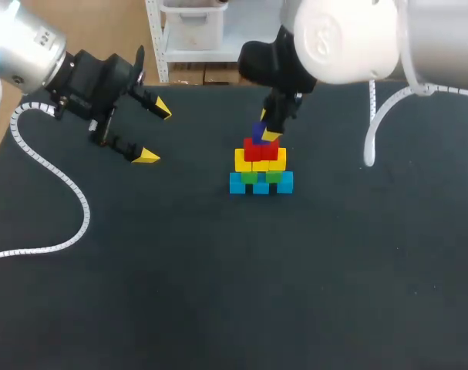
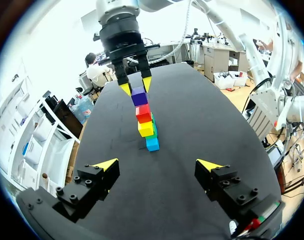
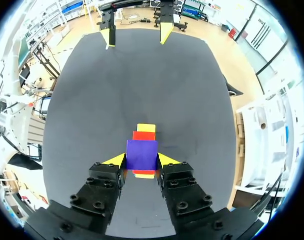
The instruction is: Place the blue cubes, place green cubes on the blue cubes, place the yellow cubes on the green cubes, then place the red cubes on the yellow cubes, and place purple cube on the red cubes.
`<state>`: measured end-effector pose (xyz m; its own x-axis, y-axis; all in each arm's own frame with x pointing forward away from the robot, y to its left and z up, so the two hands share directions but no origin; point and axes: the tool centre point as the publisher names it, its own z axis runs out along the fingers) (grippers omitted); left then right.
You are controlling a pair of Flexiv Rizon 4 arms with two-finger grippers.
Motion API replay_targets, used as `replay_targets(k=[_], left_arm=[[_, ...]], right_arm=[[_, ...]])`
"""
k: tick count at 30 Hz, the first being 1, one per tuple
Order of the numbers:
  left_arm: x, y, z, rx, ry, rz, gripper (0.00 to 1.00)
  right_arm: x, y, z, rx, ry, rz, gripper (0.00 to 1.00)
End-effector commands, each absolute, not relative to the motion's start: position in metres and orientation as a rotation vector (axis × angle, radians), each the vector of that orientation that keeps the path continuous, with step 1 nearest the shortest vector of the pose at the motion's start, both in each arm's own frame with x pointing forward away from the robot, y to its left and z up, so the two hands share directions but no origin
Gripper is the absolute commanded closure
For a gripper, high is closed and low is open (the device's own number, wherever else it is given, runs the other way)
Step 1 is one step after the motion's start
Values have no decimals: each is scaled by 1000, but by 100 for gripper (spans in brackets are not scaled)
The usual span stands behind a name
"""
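A pyramid of cubes stands mid-table: blue cubes (image 1: 261, 185) at the base, green cubes (image 1: 260, 176) on them, yellow cubes (image 1: 260, 160) above, then red cubes (image 1: 260, 148). The purple cube (image 1: 259, 132) is just above the red ones, and my right gripper (image 1: 269, 134) is shut on it from above. In the right wrist view the purple cube (image 3: 141, 154) fills the gap between the yellow tips of the right gripper (image 3: 141, 160). My left gripper (image 1: 155, 132) hangs open to the left of the stack, empty; in its own view the left gripper (image 2: 158, 164) faces the stack (image 2: 145, 120).
A white coiled cable (image 1: 52, 185) from the left arm lies on the black table (image 1: 234, 293) at the left. Another cable (image 1: 376, 123) hangs from the right arm to the right of the stack.
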<state>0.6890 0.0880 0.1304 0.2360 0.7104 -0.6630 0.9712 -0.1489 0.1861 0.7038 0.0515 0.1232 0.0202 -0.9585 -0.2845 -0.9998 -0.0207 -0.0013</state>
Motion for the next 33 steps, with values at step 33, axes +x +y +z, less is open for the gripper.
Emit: replay_targets(k=[33], left_arm=[[689,89,129,1926,1530,-574,0]], right_arm=[[706,49,114,-2089,2062,320,93]])
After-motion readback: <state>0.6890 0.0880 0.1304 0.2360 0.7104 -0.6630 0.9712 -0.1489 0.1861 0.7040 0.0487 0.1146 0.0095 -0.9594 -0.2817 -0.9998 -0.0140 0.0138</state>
